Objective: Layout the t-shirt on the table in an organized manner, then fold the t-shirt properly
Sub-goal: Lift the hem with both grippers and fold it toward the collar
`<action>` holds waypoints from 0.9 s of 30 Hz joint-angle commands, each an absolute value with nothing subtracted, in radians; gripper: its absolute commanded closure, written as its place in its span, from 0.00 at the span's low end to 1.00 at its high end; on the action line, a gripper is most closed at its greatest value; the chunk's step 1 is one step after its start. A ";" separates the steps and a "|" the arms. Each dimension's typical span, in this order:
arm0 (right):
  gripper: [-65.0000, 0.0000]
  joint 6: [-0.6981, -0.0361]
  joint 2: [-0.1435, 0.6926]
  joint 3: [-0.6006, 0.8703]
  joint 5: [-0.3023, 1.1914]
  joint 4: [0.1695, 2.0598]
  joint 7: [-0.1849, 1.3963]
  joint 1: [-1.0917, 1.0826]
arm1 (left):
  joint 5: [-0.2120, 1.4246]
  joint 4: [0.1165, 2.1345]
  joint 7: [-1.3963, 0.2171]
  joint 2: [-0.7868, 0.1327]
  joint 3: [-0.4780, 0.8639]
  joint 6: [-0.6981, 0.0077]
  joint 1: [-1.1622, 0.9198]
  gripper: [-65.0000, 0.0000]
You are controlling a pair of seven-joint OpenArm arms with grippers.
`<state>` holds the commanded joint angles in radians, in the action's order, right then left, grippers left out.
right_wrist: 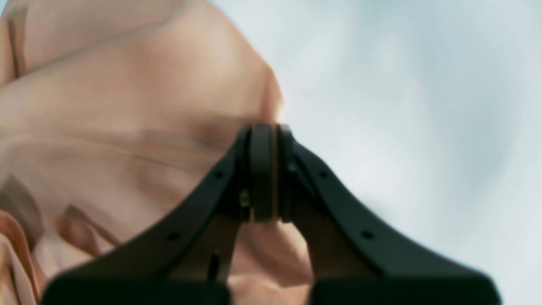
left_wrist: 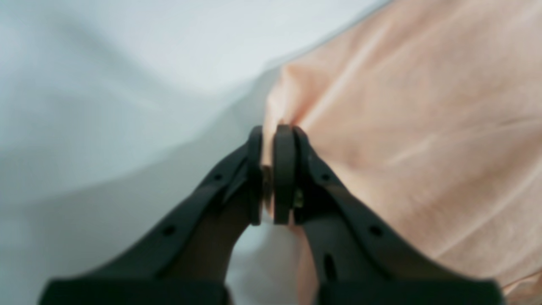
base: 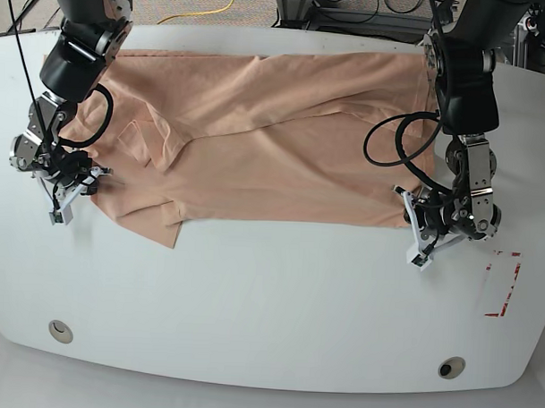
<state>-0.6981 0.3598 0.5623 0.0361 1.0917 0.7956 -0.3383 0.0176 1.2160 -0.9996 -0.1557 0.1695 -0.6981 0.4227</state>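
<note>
The left claw (left_wrist: 267,178) has its two black jaws pressed nearly together with a thin sliver of peach cloth caught between them, right at the edge of the t-shirt (left_wrist: 402,127). The right claw (right_wrist: 264,173) is clamped just as tight, and from its own camera the cloth bunches up behind and beneath the jaws, so it too looks to have a pinch of fabric, though the blur hides how much.

To my eye this is the spreading-out stage: each arm has hold of one end of the garment near its front edge. Doing it well means drawing the two ends apart evenly and low over the table (base: 269,302), so the cloth slides flat instead of lifting into a ridge. The grips are on very little fabric, so a sharp tug could slip a corner free. A slow, matched pull seems wiser.

From the overhead view, the t-shirt (base: 256,150) lies broad across the far half of the table, mostly open but creased, with long wrinkles running through its middle. The right claw (base: 74,186) sits at the end where a sleeve flap hangs towards the front, just beside that rumpled part. The left claw (base: 426,229) is at the opposite end, at the shirt's front corner. The red tape mark (base: 502,284) lies near that claw on bare table, well clear of the cloth.
</note>
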 joint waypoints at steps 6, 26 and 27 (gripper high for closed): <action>0.97 -0.698 0.351 0.561 0.036 1.205 0.858 -0.335 | 0.016 1.285 -1.009 -0.157 0.168 -0.698 0.444 0.97; 0.97 -0.698 0.321 0.559 0.038 1.563 1.115 -0.254 | 0.019 1.534 -1.171 -0.219 0.170 -0.698 0.361 0.97; 0.97 -0.698 0.315 0.561 0.038 1.578 1.127 -0.245 | 0.019 1.547 -1.184 -0.229 0.170 -0.698 0.351 0.97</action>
<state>-0.6981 0.3153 0.5608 0.0376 1.5781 1.1270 -0.2447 0.0192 1.5474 -1.1838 -0.2294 0.1695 -0.6981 0.3506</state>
